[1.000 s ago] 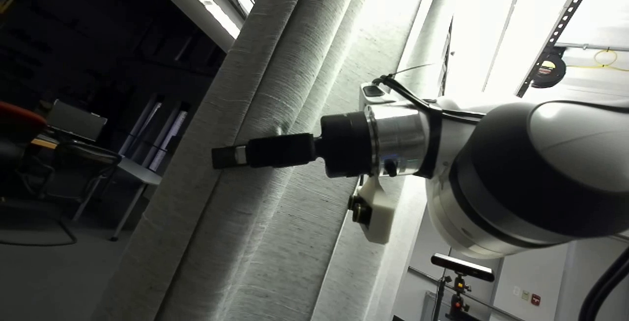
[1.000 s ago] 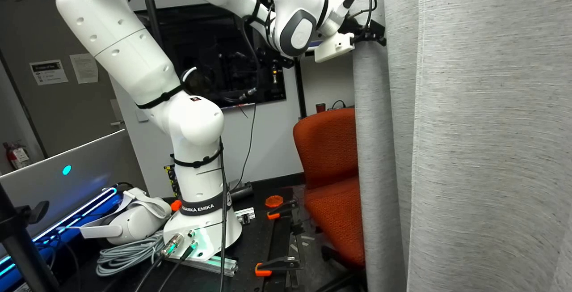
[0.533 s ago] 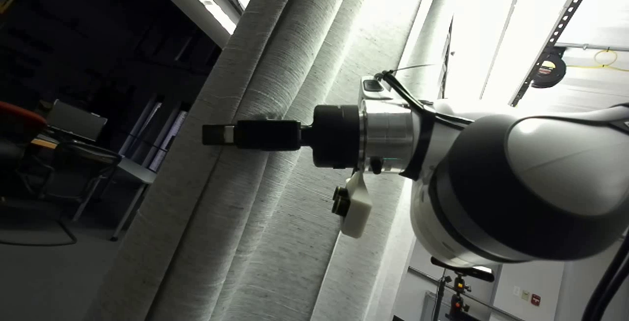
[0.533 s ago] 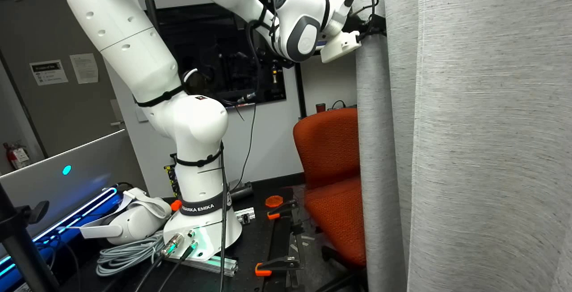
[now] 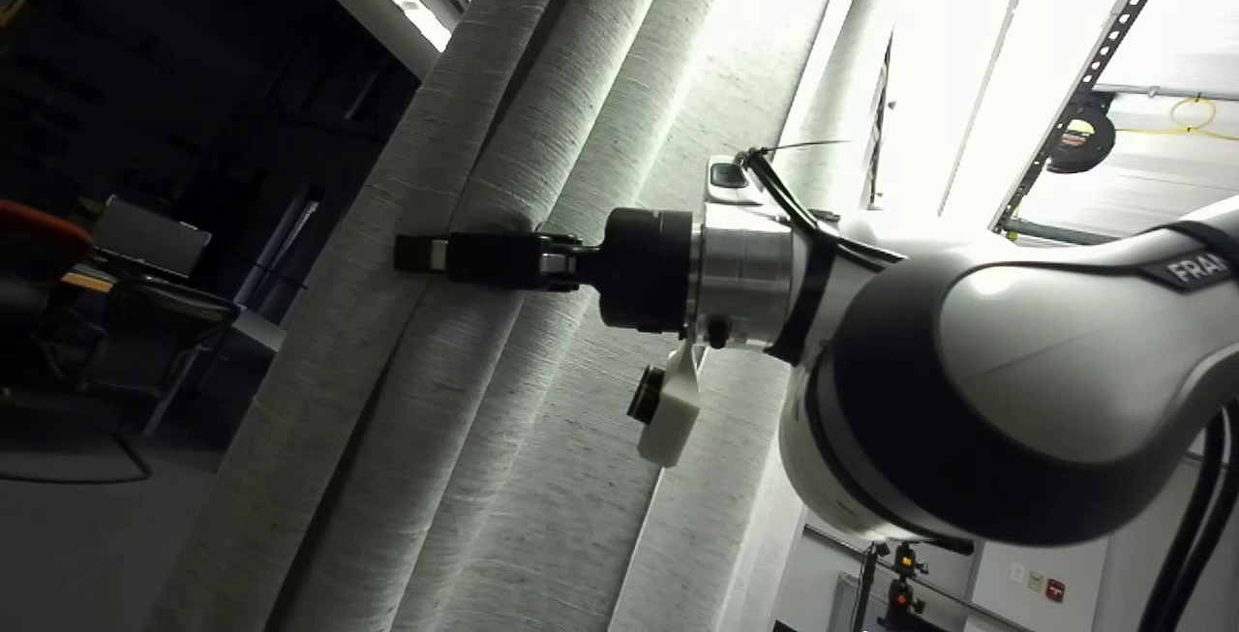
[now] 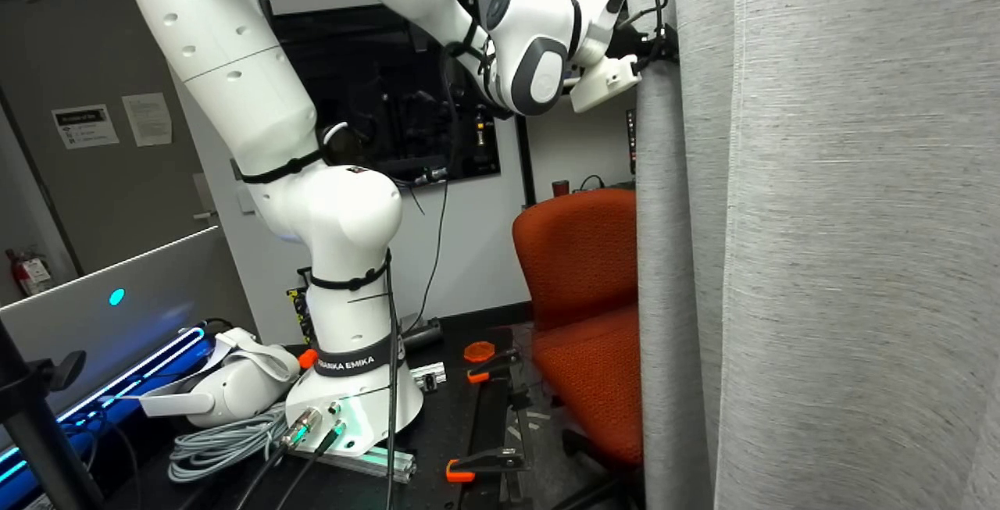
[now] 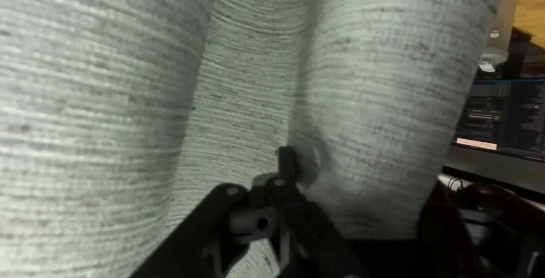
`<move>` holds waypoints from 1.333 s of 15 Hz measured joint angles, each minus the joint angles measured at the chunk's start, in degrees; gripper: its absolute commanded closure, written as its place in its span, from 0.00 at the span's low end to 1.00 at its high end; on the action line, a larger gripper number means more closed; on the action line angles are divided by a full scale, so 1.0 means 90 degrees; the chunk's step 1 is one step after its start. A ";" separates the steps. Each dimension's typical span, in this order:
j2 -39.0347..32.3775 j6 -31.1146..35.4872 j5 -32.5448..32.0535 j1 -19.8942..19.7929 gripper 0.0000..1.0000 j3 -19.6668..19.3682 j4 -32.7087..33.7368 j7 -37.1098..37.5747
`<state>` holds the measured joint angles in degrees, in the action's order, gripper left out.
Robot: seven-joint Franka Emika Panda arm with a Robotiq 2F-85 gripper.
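Curtain: we see pale grey, streaked across with fine darker flecks
Gripper: black to us — banded once in silver
Arm: white marked with dark grey, its straps black
Chair: rusty orange, we'd say, faintly speckled
Clamps: black and bright orange
Screen: silver-grey behind — its round emblem turquoise

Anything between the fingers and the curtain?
Nothing shows between them: in the wrist view, the fingers meet a fold of the curtain. Whether they pinch it, I can't tell.
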<state>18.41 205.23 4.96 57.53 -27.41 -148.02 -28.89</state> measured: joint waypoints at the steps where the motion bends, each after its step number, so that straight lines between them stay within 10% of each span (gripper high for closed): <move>1: -0.0043 0.0046 0.0002 -0.0004 0.87 -0.0013 0.0013 0.0000; 3: -0.0116 -0.0215 0.0060 -0.0023 0.99 -0.0013 0.0365 0.0020; 13: -0.0855 -0.1067 0.0101 -0.0410 0.99 -0.0379 0.1717 0.0058; 20: -0.0661 -0.0731 0.0530 -0.2637 0.99 0.0246 0.1483 -0.0320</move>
<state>12.47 198.66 9.73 33.79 -25.19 -134.67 -31.77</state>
